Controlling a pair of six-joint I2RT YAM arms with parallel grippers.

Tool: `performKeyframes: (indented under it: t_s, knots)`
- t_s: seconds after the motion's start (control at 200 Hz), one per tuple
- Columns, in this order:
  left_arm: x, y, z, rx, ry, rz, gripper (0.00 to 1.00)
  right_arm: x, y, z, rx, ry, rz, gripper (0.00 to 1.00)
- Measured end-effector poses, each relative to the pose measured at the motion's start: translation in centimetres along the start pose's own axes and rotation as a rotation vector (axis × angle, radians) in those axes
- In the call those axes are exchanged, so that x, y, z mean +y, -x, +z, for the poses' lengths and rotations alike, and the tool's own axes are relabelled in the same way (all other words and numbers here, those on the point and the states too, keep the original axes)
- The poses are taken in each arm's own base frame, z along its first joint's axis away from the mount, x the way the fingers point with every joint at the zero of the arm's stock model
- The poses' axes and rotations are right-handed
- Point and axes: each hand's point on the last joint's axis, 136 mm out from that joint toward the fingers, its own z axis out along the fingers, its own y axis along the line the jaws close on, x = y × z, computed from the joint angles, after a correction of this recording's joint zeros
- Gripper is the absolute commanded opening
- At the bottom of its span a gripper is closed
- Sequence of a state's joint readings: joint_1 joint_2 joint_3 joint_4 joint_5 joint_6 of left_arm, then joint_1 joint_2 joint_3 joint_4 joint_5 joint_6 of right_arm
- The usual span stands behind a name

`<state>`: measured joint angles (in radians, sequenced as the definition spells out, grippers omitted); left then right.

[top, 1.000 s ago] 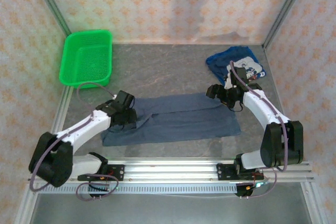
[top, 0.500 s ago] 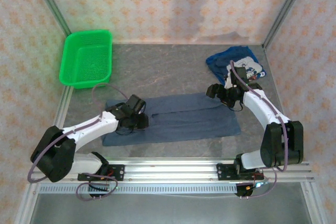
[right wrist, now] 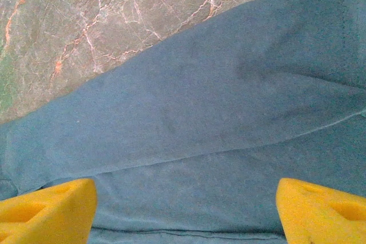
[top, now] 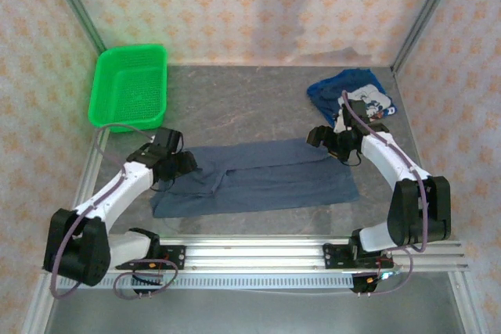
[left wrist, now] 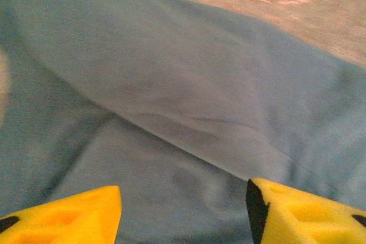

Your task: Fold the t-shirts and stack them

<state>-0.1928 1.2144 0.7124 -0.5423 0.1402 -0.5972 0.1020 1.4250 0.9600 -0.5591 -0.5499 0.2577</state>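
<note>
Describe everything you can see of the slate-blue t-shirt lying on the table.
The slate-blue t-shirt is plain, soft, matte cloth, folded lengthwise into a long band lying flat across the near middle of the grey marbled table. A folded-over edge runs along its length. The left hand is at its left end, the right hand at its far right corner, both open; contact with the cloth cannot be told.

Soft matt cloth t-shirt (top: 266, 181), smooth veined tabletop (top: 235, 115), glossy plastic mesh basket (top: 129, 87)
</note>
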Motion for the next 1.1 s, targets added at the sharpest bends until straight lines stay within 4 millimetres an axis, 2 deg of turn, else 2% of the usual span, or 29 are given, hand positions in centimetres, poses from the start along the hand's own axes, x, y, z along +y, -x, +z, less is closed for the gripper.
performKeyframes:
  t_s: [0.165,0.3,0.445,0.615,0.701,0.771,0.906,1.001,1.101]
  knots:
    - [3.3,1.2,1.8,0.033,0.150,-0.073,0.52,0.1,0.0,0.0,0.002,0.005,0.000,0.82]
    - [4.7,2.1,3.0,0.049,0.224,-0.099,0.51,0.2,-0.1,0.0,0.006,0.012,0.000,0.82]
    - [4.1,4.3,4.2,0.031,0.240,-0.099,0.50,0.3,-0.2,0.0,0.009,0.017,0.004,0.82]
    - [3.0,6.3,6.1,0.024,0.236,-0.078,0.44,0.3,-0.2,0.0,0.010,0.017,0.003,0.82]
    - [2.9,6.6,7.2,0.039,0.245,-0.071,0.38,0.3,-0.2,0.0,0.010,0.016,0.004,0.82]
    - [2.9,6.8,8.0,0.051,0.253,-0.060,0.28,0.2,-0.3,0.1,0.013,0.014,0.005,0.81]
    - [2.1,8.8,8.0,0.019,0.239,-0.048,0.14,-0.3,-0.2,0.1,0.005,-0.010,0.007,0.79]
    - [1.2,10.5,7.9,-0.006,0.223,-0.041,0.12,-1.1,-0.2,0.5,0.008,-0.051,0.013,0.75]
    - [0.2,12.1,8.0,-0.031,0.207,-0.031,0.12,-3.1,-0.5,1.7,0.032,-0.136,0.034,0.65]
